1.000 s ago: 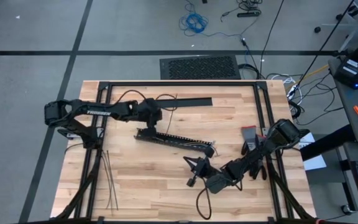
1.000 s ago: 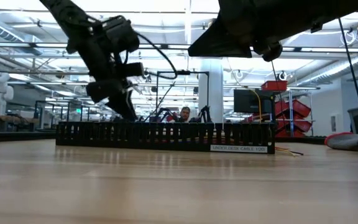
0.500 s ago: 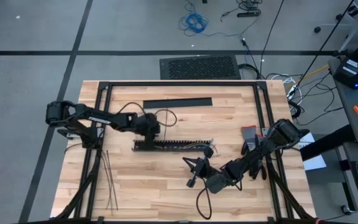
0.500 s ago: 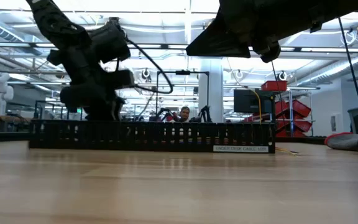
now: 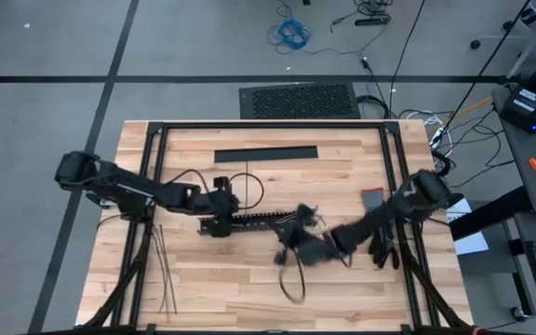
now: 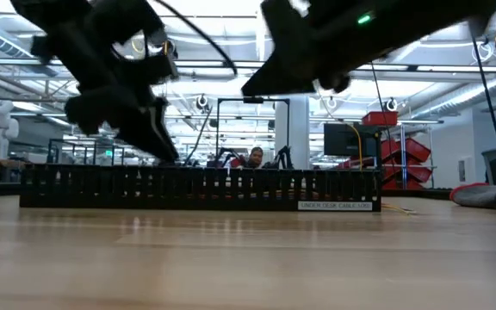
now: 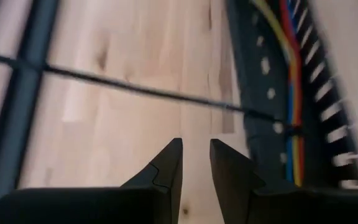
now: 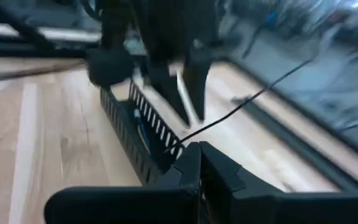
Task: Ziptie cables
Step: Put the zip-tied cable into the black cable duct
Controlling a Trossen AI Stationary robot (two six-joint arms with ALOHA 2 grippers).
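Table (image 5: 249, 279): pale wood planks, black frame rails. Slotted duct (image 6: 196, 188): black, white label strip near one end. Cables (image 7: 291, 74) in duct: red, blue, yellow. Zipties (image 5: 163, 270): dark. Both arms black; cover strip (image 5: 266, 154) black

Illumination is bright and even in the high view; the table (image 5: 249, 270) shows only soft, short shadows. The right arm (image 5: 342, 240) is smeared by motion blur there. In the low view, ceiling light strips (image 6: 257, 34) backlight the scene, so both arms appear as dark, blurred silhouettes, and the near tabletop is out of focus. Both wrist views are heavily motion-blurred; the duct (image 7: 291, 93) and the background beyond it are streaked, with mild glare on the wood.
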